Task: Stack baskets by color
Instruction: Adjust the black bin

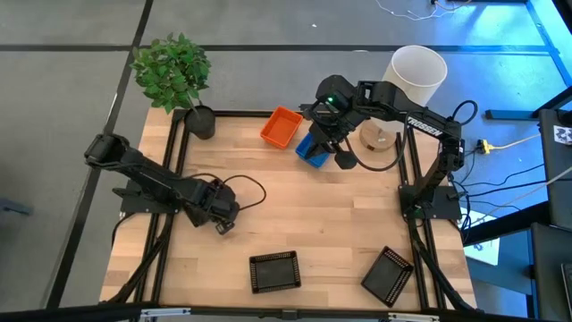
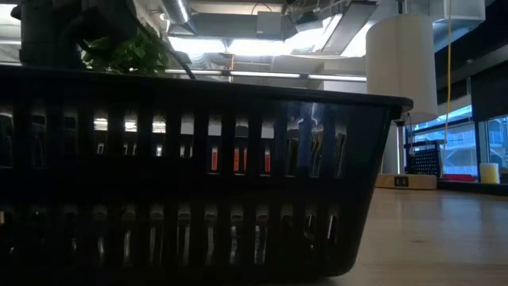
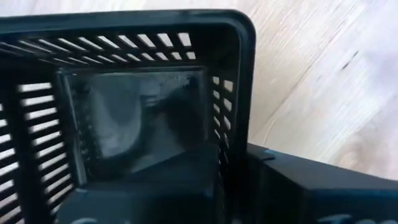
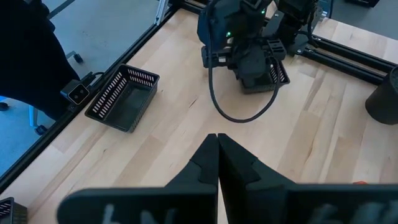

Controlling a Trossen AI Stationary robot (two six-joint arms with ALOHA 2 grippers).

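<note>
Top-down view of a pale wooden table (image 1: 322,224) edged by a dark metal frame. The baskets are small, shallow, rectangular plastic trays, the black ones with slotted walls. An orange basket (image 1: 281,126) and a blue basket (image 1: 311,148) lie near the far edge, the blue one partly covered by the right arm. Two black baskets sit near the front edge: one (image 1: 273,271) at the centre and one (image 1: 388,275) to its right, turned at an angle.

The left gripper (image 1: 222,215) sits low over the left half of the table. Its wrist camera looks straight into a third black basket (image 3: 124,99), whose glossy slotted walls and rounded corner fill the frame; one finger appears to reach inside the basket wall, though whether the jaws have closed on it cannot be told. The right wrist view shows this same basket (image 4: 278,73) under the left gripper.

The right gripper (image 4: 217,155) hovers above the far centre of the table, its two dark fingers pressed together and holding nothing.

On the table near the far edge stand a green potted plant (image 1: 174,76) and a tall white lamp (image 1: 416,73).
</note>
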